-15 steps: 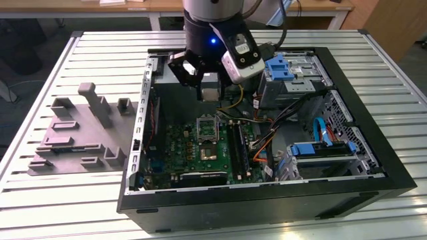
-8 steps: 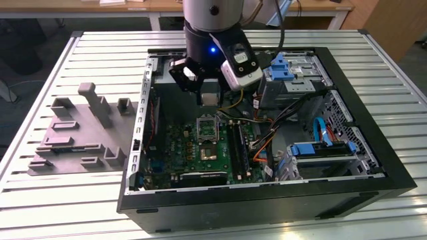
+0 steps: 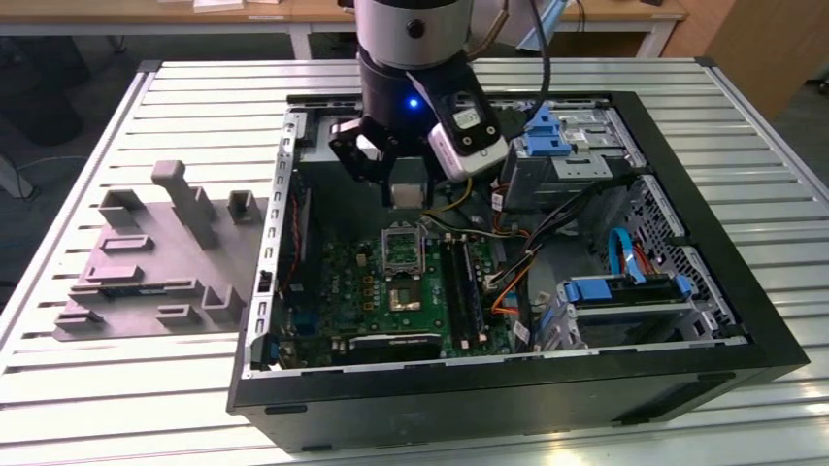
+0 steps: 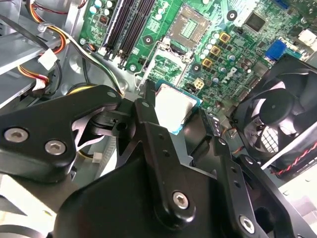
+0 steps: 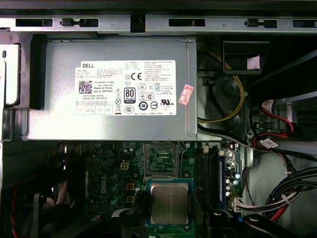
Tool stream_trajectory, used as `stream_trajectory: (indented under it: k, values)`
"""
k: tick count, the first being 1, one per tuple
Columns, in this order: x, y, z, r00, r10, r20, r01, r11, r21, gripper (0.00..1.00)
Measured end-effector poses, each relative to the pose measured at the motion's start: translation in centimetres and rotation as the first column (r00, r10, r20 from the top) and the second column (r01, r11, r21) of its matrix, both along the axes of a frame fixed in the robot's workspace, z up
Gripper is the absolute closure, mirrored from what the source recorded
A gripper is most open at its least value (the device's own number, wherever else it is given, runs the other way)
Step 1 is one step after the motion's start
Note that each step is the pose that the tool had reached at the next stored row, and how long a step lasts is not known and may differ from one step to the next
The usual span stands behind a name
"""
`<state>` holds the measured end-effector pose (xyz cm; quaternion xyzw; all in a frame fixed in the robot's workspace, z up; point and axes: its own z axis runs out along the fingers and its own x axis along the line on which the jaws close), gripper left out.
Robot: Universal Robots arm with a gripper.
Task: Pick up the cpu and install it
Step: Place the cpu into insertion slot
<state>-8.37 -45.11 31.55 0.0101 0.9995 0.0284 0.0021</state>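
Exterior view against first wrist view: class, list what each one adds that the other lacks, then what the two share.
The exterior view adds the slatted table, the grey parts holder to that view's left of the computer case, and the arm reaching into it. The first wrist view adds the grey power supply with its white label. Both share the cpu held in the pincer, above the motherboard and near its empty socket.

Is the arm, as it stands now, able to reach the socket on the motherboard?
Probably yes. The end effector, holding the cpu, hangs inside the open case close above the socket; no cable or part crosses the space between them.
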Motion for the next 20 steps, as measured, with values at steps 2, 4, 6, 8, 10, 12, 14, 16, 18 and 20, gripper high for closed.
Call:
stream_trajectory:
  k: [2, 4, 6, 8, 10, 12, 14, 16, 18, 20]
  values:
    - [0.0, 0.0, -0.1, 1.0, 0.0, 0.0, 0.0, 1.0, 0.0, 0.53]
    - [0.0, 0.0, -0.22, 1.0, 0.0, 0.0, 0.0, 1.0, 0.0, 0.53]
    - [0.0, 0.0, -0.34, 1.0, 0.0, 0.0, 0.0, 1.0, 0.0, 0.53]
    - [0.0, 0.0, -0.5, 1.0, 0.0, 0.0, 0.0, 1.0, 0.0001, 0.53]
    - [0.0, 0.0, -0.65, 1.0, 0.0, 0.0, 0.0, 1.0, 0.0, 0.53]
    - [0.0, 0.0, -0.69, 1.0, 0.0, -0.0002, 0.0, 1.0, -0.0008, 0.53]
    - [0.0, 0.0, -0.7, 1.0, 0.0, -0.0001, 0.0, 1.0, -0.0008, 0.53]
    - [0.0, 0.0, -0.7, 1.0, 0.0, -0.0001, 0.0, 1.0, -0.0007, 0.53]
    - [0.0, 0.0, -0.71, 1.0, 0.0, -0.0001, 0.0, 1.0, -0.0009, 0.53]
    - [0.0, 0.0, -0.78, 1.0, 0.0, 0.0001, 0.0, 1.0, -0.0009, 0.53]
